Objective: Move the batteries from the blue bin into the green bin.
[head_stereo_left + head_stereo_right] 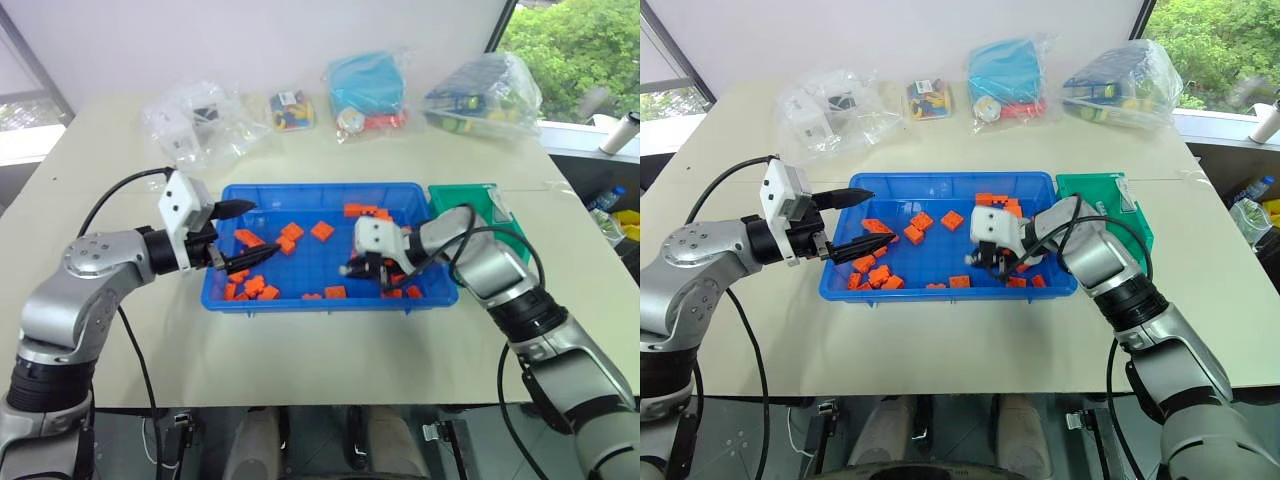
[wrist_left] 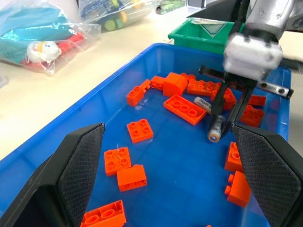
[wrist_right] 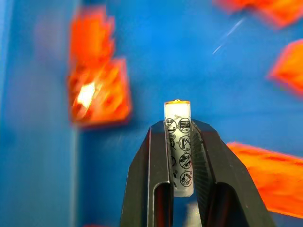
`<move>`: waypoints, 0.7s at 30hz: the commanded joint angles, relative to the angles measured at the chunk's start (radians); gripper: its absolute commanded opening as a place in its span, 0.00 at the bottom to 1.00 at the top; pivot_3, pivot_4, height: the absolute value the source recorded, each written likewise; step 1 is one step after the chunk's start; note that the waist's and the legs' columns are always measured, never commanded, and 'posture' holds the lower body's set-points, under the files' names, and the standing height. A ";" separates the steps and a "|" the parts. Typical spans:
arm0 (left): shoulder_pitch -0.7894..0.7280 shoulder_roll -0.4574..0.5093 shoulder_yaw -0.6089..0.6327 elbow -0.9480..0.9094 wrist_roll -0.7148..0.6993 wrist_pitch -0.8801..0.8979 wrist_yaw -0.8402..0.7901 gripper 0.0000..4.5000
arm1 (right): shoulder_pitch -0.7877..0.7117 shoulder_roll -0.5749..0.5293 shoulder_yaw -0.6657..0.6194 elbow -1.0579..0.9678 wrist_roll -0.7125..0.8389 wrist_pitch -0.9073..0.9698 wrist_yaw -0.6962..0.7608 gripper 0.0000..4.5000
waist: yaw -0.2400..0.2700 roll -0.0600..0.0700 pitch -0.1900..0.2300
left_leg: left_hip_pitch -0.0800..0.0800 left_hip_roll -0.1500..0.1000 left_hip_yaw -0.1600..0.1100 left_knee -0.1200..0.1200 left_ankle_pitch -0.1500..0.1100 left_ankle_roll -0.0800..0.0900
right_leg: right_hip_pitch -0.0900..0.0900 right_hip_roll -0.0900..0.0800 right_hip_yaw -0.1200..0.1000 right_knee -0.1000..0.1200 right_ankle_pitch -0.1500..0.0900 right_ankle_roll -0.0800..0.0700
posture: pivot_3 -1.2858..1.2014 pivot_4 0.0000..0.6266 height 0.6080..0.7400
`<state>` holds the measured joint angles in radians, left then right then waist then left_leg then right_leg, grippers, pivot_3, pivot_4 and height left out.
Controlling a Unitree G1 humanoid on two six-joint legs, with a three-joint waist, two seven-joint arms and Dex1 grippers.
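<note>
The blue bin [image 1: 322, 300] lies in the middle of the table, with the green bin [image 1: 478, 200] against its right end. My right gripper [image 3: 179, 128] is shut on one of the batteries [image 3: 177, 112], a white cylinder with a metal tip, held just above the bin floor a little right of the middle. A second battery [image 2: 202, 103] lies flat among the bricks just to the right of it. My left gripper [image 1: 262, 230] hovers open over the bin's left end, holding nothing.
Several orange bricks [image 1: 291, 233] are scattered over the blue bin's floor. Along the table's far side lie clear bags [image 1: 200, 120], a teal box in a bag [image 1: 366, 85] and a bag of dark parts [image 1: 482, 92].
</note>
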<state>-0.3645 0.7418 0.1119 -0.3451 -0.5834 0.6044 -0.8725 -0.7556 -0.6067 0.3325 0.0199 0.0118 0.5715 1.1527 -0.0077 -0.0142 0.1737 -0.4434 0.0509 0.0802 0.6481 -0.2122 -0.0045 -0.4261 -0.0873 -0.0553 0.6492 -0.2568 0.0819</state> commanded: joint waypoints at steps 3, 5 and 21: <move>-0.002 0.004 0.012 -0.012 -0.015 -0.003 -0.011 1.00 | 0.040 -0.156 -0.299 -0.112 0.020 0.138 -0.164 0.01 | 0.021 0.000 0.000 | 0.000 -0.001 0.000 0.000 0.000 0.000 | 0.000 -0.001 0.000 -0.001 0.000 0.000 | 0.52 0.24 0.97; -0.004 0.003 0.008 -0.008 -0.016 -0.002 -0.016 1.00 | 0.078 -0.211 -0.356 -0.110 0.011 0.150 -0.203 0.01 | 0.021 0.000 0.000 | 0.000 -0.001 0.000 0.000 0.000 0.000 | 0.000 -0.001 0.000 -0.001 0.000 0.000 | 0.52 0.24 0.97; -0.089 -0.016 -0.039 0.080 0.017 -0.033 -0.059 1.00 | 0.141 -0.279 -0.385 -0.186 0.065 0.180 -0.272 0.94 | 0.015 0.000 0.000 | 0.000 0.000 0.001 0.000 0.000 0.000 | 0.000 0.000 0.000 -0.001 0.000 0.000 | 0.52 0.24 0.97</move>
<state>-0.4360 0.7265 0.0626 -0.2527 -0.5697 0.5955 -0.9247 -0.5737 -0.8726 -0.0556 -0.1175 0.0579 0.7745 0.8683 0.0076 -0.0139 0.1737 -0.4434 0.0507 0.0810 0.6481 -0.2123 -0.0043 -0.4264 -0.0874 -0.0549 0.6484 -0.2570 0.0817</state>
